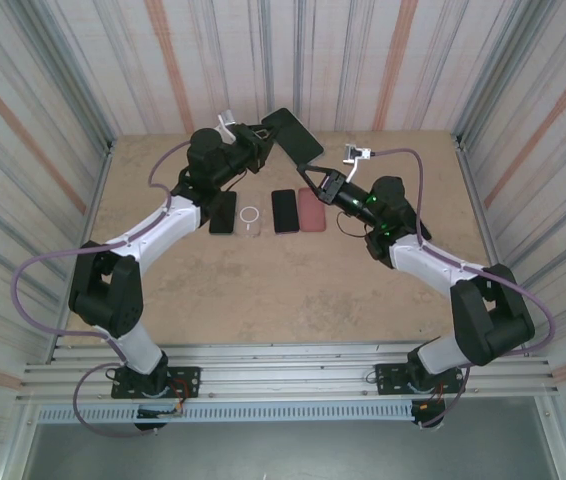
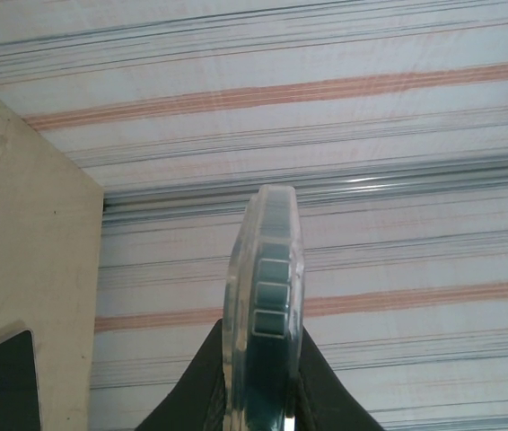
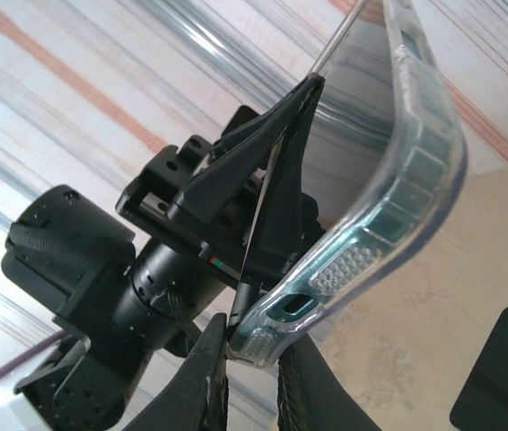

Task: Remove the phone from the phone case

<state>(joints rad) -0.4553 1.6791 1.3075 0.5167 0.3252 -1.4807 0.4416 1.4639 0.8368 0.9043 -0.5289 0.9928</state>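
Clear plastic case, bowed off the black slab phone, hangs above the tan table, long axis spanning my arms. I find the left gripper clamped on the phone's far end and the right gripper pinching the case's near corner.

Four things lie in a row across the middle of the tan wooden worktop. From left to right they are a black rectangular phone, a clear plastic case with a ring, a second black phone and a reddish-pink case. Behind and above the row, a dark phone in a clear flexible case hangs off the worktop. The left gripper clamps it on its left and the right gripper clamps its near corner.
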